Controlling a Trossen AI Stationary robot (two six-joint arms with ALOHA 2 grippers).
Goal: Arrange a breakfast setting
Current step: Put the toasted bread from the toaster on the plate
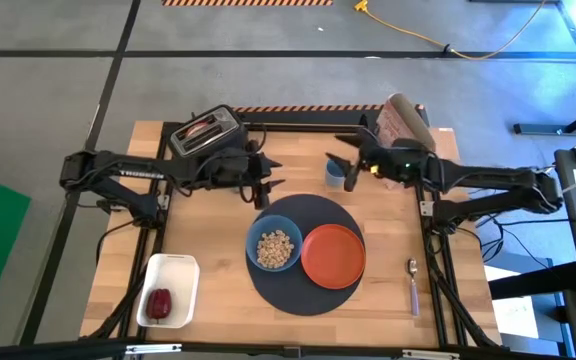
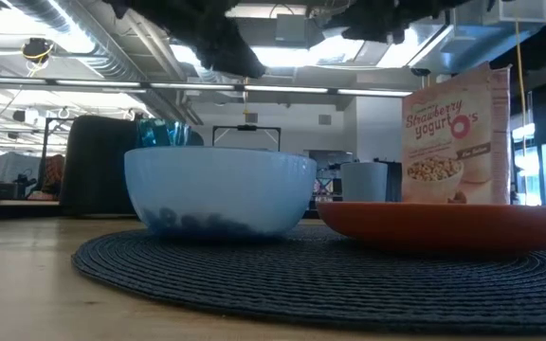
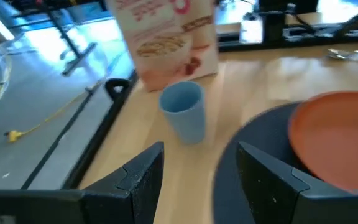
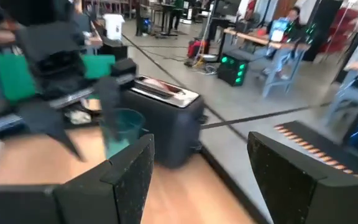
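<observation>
Now right end effector (image 1: 340,163) spread beside blue cup (image 1: 335,173).

One mat (image 1: 303,295), bowl (image 1: 273,248), plate (image 1: 333,256), glass (image 1: 335,172), spoon (image 1: 413,285), toaster (image 1: 206,133), fruit (image 1: 159,302).

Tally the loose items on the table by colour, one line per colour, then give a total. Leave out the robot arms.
Blue or teal: 3, round blue bowl holding cereal, teal glass, blue cup
Dark blue-grey: 1, large round woven mat
Orange: 1, round orange plate
Purple: 1, purple-handled spoon
Black: 1, black toaster
White: 1, white rectangular tray
Dark red: 1, small fruit
Red-and-white: 1, cereal box
Total: 10
</observation>
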